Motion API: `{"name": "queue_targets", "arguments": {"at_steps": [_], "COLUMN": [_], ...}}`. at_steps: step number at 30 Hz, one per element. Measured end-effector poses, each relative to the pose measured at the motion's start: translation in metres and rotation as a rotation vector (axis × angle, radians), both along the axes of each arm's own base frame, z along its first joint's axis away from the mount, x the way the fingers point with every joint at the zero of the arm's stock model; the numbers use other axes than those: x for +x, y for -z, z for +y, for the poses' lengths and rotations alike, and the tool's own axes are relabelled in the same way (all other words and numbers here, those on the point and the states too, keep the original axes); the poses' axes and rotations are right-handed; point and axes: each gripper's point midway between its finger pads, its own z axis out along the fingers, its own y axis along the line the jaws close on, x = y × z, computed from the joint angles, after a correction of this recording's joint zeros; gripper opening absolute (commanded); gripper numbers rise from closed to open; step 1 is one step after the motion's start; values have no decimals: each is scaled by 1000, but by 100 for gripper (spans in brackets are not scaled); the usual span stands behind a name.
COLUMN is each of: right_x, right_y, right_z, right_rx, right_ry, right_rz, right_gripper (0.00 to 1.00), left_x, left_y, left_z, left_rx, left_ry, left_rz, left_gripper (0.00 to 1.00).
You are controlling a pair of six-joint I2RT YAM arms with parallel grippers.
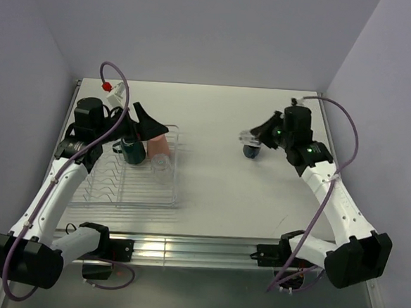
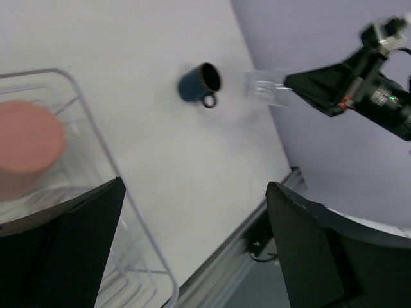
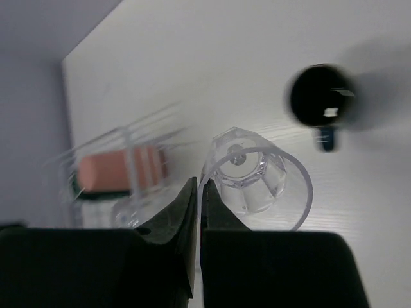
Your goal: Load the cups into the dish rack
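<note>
My right gripper (image 1: 256, 136) is shut on the rim of a clear glass (image 1: 247, 137) and holds it above the table. The wrist view shows the rim pinched between the fingertips (image 3: 200, 192), with the glass (image 3: 257, 179) tipped on its side. The navy mug (image 1: 251, 152) lies on the table just below it, and also shows in the right wrist view (image 3: 321, 96). My left gripper (image 1: 153, 122) is open and empty over the dish rack (image 1: 171, 194). In the rack are the teal mug (image 1: 131, 151), the pink tumbler (image 1: 158, 145) and a clear glass (image 1: 161, 166).
In the left wrist view the rack's rim (image 2: 96, 141) runs under my left fingers (image 2: 83, 244), the pink tumbler (image 2: 26, 144) sits inside it, and the navy mug (image 2: 200, 83) lies beyond. The table's metal front rail (image 1: 185, 250) lies near the arm bases.
</note>
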Motion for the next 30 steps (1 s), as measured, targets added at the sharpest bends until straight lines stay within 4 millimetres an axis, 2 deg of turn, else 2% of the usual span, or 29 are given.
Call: {"name": "queue_targets", "arguments": {"at_steps": [1,3,6,7,11,16,18,26,30], "right_x": [-2,-7,-17,-19,-22,-22,-24,-37,-42], "right_y": [-12,-38,-69,-78,-103,-121,-128,-152,-156], "right_z": [21,76,138,154,195,224,229,236,238], "right_rx": [30,114,244,288,460,641,695,828,848], "right_ry": [-67,-236,-423,-469,-595,-686,-712,-797,-816], "right_rz": [-32,-92,-154,-169,-211,-212,-220,-246,-256], "right_gripper": [0,0,0,0,0,0,0,0,0], "left_x": [-1,-7,-14,-14,-14,-11,-10,-4,-2], "left_y": [-6,-17,-26,-27,-32,-37,-37,-35,-35], "left_z": [-4,-14,-25,-27,-31,-32,-32,-29,-29], "left_rx": [-32,-108,-185,-199,-237,-252,-252,-244,-245], "left_ry": [33,113,198,215,251,252,247,205,195], "left_rz": [-19,-47,-66,-69,-76,-91,-91,-88,-87], "left_gripper": [99,99,99,99,99,98,97,95,95]}}
